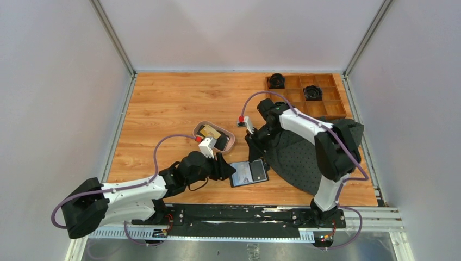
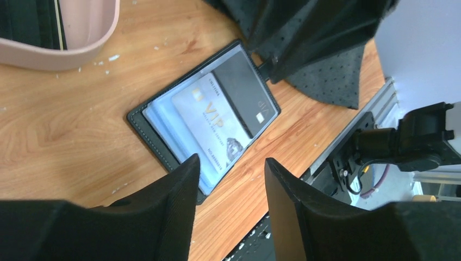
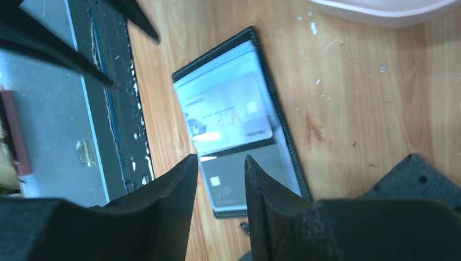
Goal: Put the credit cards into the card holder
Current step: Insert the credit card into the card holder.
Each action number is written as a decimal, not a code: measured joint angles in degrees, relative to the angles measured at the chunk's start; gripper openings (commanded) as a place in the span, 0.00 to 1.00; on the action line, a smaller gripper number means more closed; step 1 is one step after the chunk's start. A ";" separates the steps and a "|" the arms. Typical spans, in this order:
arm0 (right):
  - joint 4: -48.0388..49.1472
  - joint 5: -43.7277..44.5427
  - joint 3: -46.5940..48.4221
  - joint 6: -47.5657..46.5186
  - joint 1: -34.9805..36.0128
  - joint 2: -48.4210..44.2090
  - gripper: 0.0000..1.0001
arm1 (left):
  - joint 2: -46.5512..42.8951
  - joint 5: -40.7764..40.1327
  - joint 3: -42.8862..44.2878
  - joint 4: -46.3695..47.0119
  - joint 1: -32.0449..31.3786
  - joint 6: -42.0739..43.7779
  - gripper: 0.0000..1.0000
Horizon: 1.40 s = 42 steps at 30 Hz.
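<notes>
Overhead view of a wooden table with two robot arms reaching in from the bottom edge. The holder (image 1: 249, 173) lies open and flat at lower centre, with its long axis running left to right and slightly tilted. Under its clear sleeves sit a white card (image 2: 209, 122) and a black card (image 2: 244, 89). The left gripper (image 1: 227, 169) is at the holder's left end, jaws parted with nothing between them. In its wrist view the holder fills the middle of the frame, just beyond the fingertips. The right gripper (image 1: 254, 151) hangs by the holder's upper edge, jaws a little apart and also empty. The tray (image 1: 232, 139) sits just up and left of the holder. It holds a gold card (image 1: 209, 131) with a dark card (image 1: 222, 142) beside it. The next pick is probably from the holder. The left gripper, directly below the tray in the frame, looks the nearer of the two. A black cloth (image 1: 299, 157) lies at right under the right arm.
</notes>
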 measured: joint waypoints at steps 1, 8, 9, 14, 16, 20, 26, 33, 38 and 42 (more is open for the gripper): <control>0.26 0.11 -1.38 -1.14 0.00 -2.62 0.37 | -1.07 -0.07 -0.20 0.22 0.00 0.42 0.57; 8.68 -0.81 -16.35 -12.46 0.02 -21.77 0.16 | -5.31 -0.46 -1.95 2.89 0.00 1.25 0.55; 9.38 -1.05 -17.92 -14.88 0.11 -22.80 0.12 | -5.38 -0.46 -2.23 3.52 0.00 1.25 0.54; 11.30 -0.81 -23.37 -28.96 1.22 -23.15 0.05 | -4.00 -0.48 -4.13 8.07 0.00 0.55 0.48; 11.85 0.48 -23.61 -33.00 2.27 -22.21 0.03 | -2.21 -0.44 -4.70 10.16 0.00 0.22 0.45; 14.12 3.76 -23.56 -36.22 4.61 -19.17 0.02 | 1.53 -0.44 -4.96 12.79 0.00 -0.74 0.37; 17.20 10.71 -23.56 -36.87 9.07 -16.17 0.02 | 5.77 -0.46 -4.96 14.56 0.00 -1.92 0.27; 19.78 15.82 -23.56 -36.92 10.80 -15.37 0.02 | 12.22 -0.15 -4.61 15.45 0.13 -3.98 0.13; 20.68 17.88 -23.56 -36.89 12.57 -15.13 0.02 | 16.87 0.28 -3.28 14.62 0.24 -5.57 0.12; 21.49 18.60 -23.56 -36.89 13.55 -15.04 0.02 | 17.59 0.44 -1.95 13.57 0.24 -6.08 0.12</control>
